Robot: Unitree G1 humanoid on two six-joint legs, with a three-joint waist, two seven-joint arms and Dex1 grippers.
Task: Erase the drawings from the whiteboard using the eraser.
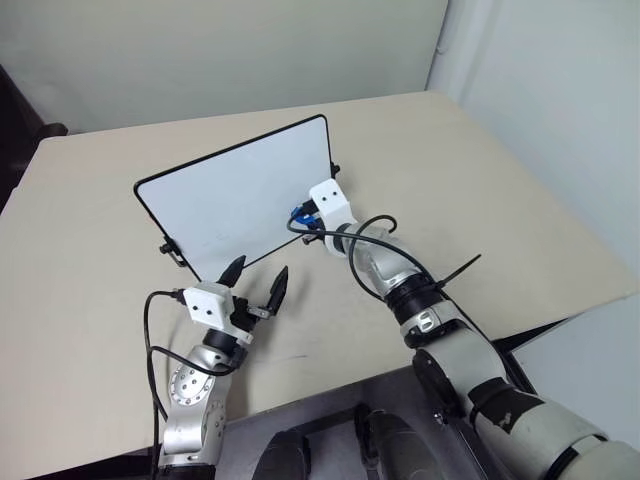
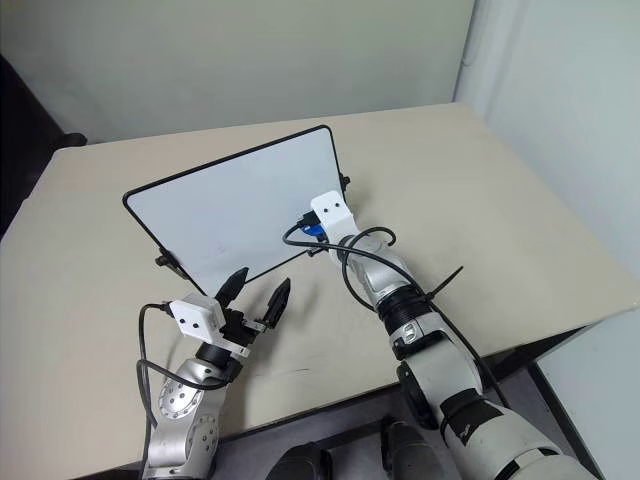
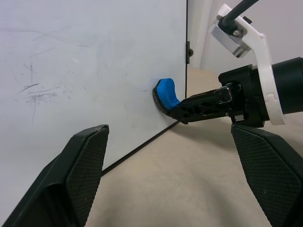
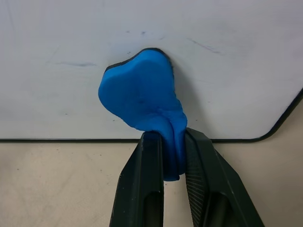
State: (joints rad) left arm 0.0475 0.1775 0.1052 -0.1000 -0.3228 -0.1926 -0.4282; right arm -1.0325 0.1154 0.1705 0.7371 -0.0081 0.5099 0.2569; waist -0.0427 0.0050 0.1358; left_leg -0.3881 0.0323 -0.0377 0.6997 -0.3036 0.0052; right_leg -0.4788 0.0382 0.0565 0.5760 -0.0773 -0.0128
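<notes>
**Eraser pressed to the board's lower right corner**

Nearest you, the left gripper [image 1: 258, 279] hangs just short of the whiteboard's [image 1: 230, 195] near edge, its two black fingers spread wide with nothing between them. That board stands propped up on a beige table [image 1: 90, 260] backed by pale walls.

From the left wrist view you get faint grey scribbles [image 3: 40, 92] on the board, well away from the eraser; they may be leftover drawings, though the marks are too thin to be sure. The head views show none of this.

Your right gripper [image 4: 171, 156] is clamped tight on the blue eraser [image 4: 139, 94], squeezing its tail, while its broad end presses against the board near the rounded corner.
</notes>
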